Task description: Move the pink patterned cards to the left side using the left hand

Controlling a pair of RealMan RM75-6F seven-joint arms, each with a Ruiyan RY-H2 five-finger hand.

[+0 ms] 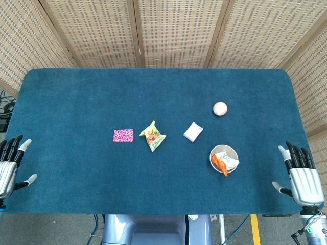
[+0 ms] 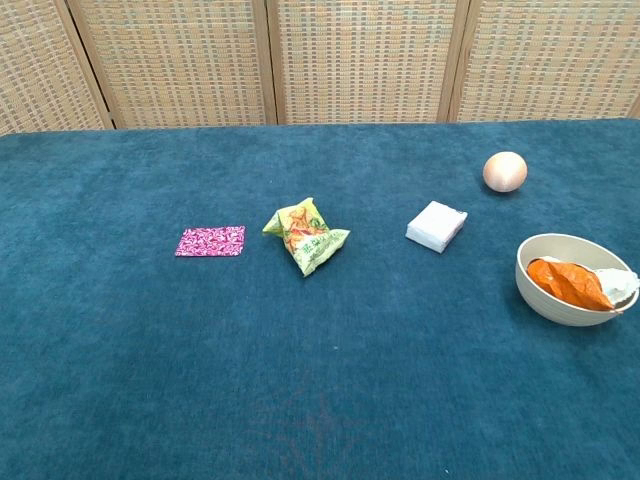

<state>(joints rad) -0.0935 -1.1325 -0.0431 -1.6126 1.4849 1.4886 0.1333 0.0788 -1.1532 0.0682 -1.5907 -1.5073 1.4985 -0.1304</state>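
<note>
- Fingers on the left hand are spread and straight, thumb out to the side, gripping nothing; it sits at the table's near left corner, seen only from the head view.
- Over on the right hand, same picture: fingers fanned apart, palm down, nothing held, parked at the near right corner.
- Pink patterned cards lie flat on the blue table, left of centre and well apart from the left hand.
- Just right of the cards sits a crumpled yellow-green snack packet, near but not touching them.
- Further right, a small white box rests at an angle.
- Beyond that, toward the back, a peach-coloured ball stands alone.
- Nearest the right hand, a beige bowl holds an orange wrapper and something white.
- Woven screens close off the back.
</note>
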